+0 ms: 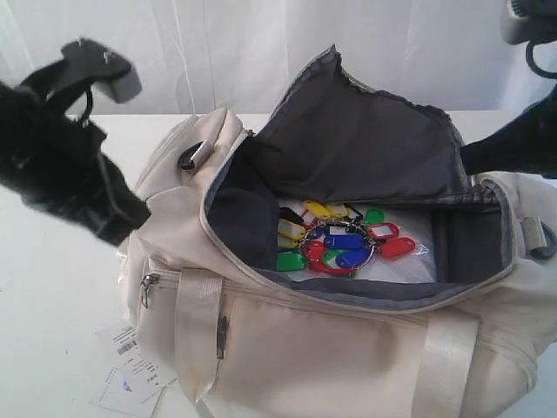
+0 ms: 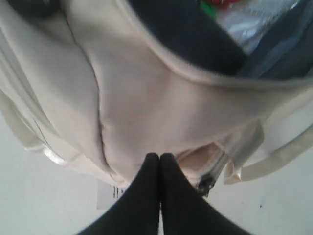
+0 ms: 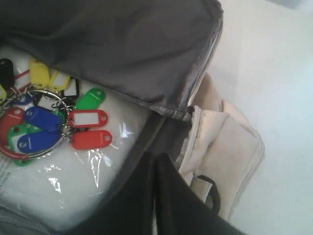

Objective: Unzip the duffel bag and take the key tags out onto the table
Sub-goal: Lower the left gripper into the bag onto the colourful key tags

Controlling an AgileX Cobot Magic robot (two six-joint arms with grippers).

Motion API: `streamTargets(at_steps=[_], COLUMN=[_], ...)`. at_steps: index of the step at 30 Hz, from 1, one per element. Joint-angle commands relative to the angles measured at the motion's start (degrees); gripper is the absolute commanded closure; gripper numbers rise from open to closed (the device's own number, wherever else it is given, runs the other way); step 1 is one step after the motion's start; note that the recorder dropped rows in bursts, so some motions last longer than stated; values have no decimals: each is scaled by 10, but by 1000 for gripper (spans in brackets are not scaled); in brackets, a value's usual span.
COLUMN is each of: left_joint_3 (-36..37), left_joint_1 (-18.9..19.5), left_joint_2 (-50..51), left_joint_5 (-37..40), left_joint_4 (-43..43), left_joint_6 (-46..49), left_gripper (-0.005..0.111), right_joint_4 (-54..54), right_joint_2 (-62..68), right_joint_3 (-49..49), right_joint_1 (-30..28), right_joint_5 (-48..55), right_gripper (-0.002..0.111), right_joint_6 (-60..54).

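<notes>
One duffel bag, unzipped; one bunch key tags inside.

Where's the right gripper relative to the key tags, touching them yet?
Apart. Right wrist view shows a plain gap between right gripper and key tags.

duffel bag: cream, unzipped, flap thrown back, sits on your white table.
key tags: coloured bunch, lying inside.
</notes>
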Motion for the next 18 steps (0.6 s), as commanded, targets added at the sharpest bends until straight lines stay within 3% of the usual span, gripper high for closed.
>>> streamTargets(at_steps=[1, 5, 7, 13, 18], left_joint_3=[-140, -288, -324, -422, -453], left_joint_1=[-29, -107, -126, -173, -186], left_joint_2=[60, 183, 229, 349, 414], left_joint_5=[68, 95, 98, 113, 89], left_joint_4=[-13, 16, 34, 82, 109], left_joint_6=[0, 0, -16, -28, -28], left_gripper=[107, 107, 107, 107, 107], right_joint_4=[-3, -19, -30, -44, -48], right_joint_2=[-37, -92, -105, -117, -116], right_joint_3=[5, 7, 7, 7, 7], right_joint_1=[-2, -2, -2, -2, -2], right_joint_5=[-10, -21, -23, -23, -11], right_gripper=[108, 108, 108, 108, 108], right_joint_6=[35, 32, 32, 53, 53])
